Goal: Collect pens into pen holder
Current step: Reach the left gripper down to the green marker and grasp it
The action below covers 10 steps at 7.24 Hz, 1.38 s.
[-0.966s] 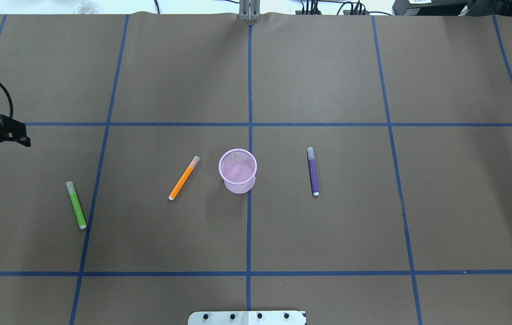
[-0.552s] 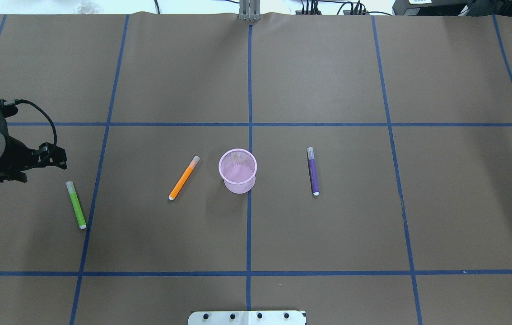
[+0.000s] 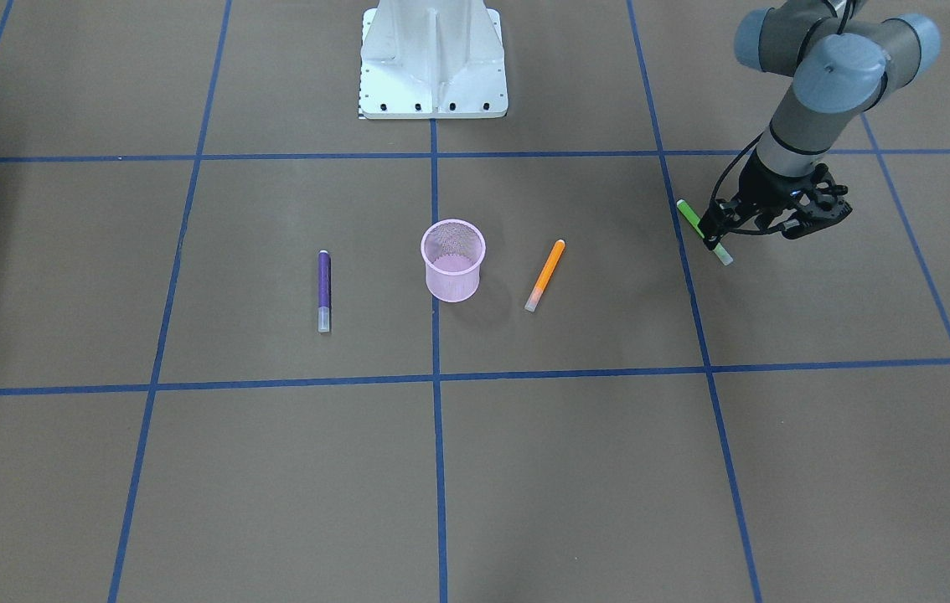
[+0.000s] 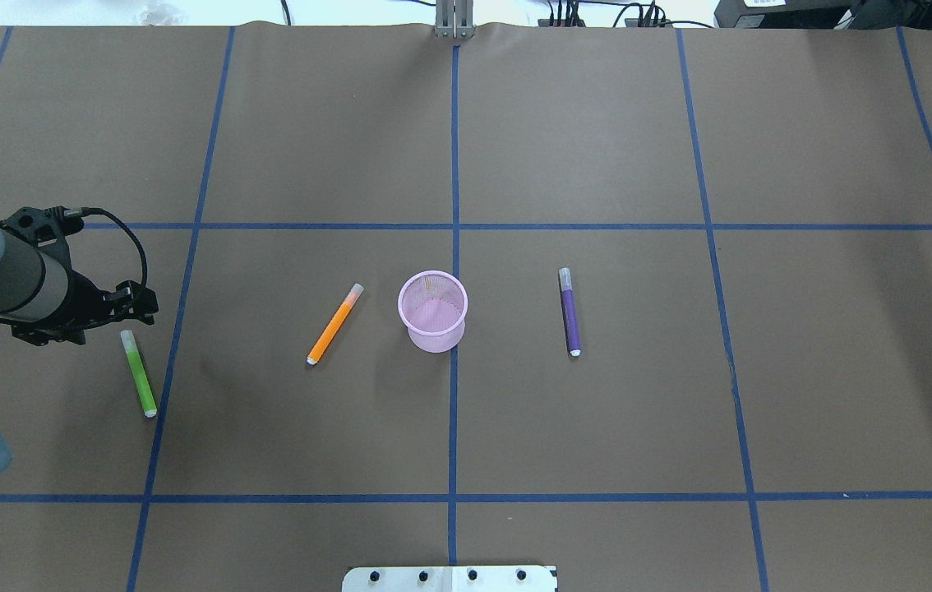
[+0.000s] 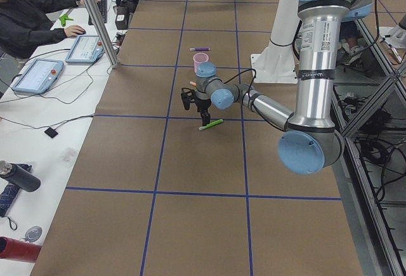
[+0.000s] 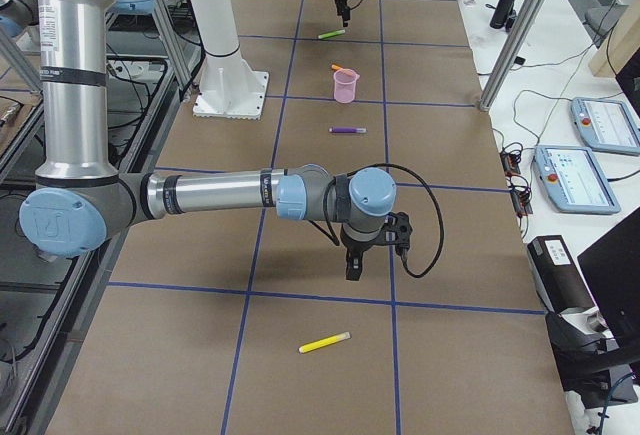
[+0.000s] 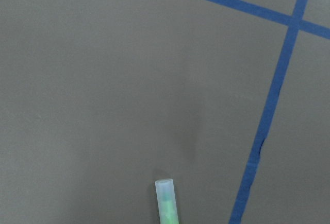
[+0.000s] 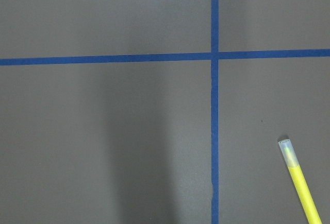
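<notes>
Item: green pen [image 4: 138, 374], lying flat at left of the overhead frame, just below my left gripper [image 4: 143, 306]. Jaw state there and on my right gripper [image 6: 352, 267]: both open. Likely light, stiff, smooth, apt to roll. Grasp mid-barrel, crosswise. Holder [image 4: 431, 274]: centre.

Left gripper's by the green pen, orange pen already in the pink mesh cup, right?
No. The overhead view shows the orange pen lying on the table beside the pink mesh cup; the left gripper is by the green pen.
</notes>
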Available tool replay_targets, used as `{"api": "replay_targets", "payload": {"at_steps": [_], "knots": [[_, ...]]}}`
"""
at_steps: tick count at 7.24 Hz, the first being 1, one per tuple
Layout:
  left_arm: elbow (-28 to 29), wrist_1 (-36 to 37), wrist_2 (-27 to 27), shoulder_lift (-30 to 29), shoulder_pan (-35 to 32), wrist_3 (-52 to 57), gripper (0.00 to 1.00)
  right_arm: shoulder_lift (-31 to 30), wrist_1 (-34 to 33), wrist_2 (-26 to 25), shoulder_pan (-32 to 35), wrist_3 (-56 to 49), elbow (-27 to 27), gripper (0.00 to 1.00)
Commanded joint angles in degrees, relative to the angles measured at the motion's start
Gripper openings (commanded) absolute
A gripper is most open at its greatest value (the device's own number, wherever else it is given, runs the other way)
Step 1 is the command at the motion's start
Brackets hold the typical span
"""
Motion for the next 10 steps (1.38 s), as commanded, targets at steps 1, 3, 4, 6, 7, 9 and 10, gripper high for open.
{"api": "replay_targets", "payload": {"at_steps": [1, 3, 4, 6, 7, 9, 10], "knots": [[1.87, -0.01, 0.25, -1.1, 0.71, 0.08, 0.87, 0.16, 0.0, 0.09, 0.0, 0.09, 0.0, 1.0], [2.4, -0.1, 0.25, -1.1, 1.41, 0.25, 0.77, 0.25, 0.0, 0.0, 0.0, 0.18, 0.0, 1.0], [2.58, -0.1, 0.16, -1.1, 1.5, 0.25, 0.73, 0.25, 0.0, 0.0, 0.0, 0.18, 0.0, 1.0], [3.19, -0.1, 0.16, -1.1, 2.82, 0.43, 0.7, 0.25, 0.0, 0.0, 0.0, 0.18, -0.18, 1.0], [3.54, -0.1, 0.16, -1.1, 2.82, 0.51, 0.67, 0.25, 0.0, 0.0, 0.0, 0.18, -0.18, 1.0], [3.81, -0.1, 0.16, -1.1, 2.91, 0.6, 0.6, 0.25, 0.0, 0.0, 0.0, 0.18, -0.18, 1.0], [3.81, -0.1, 0.16, -1.1, 2.91, 0.6, 0.56, 0.43, 0.0, 0.0, 0.0, 0.18, -0.35, 1.0]]}}
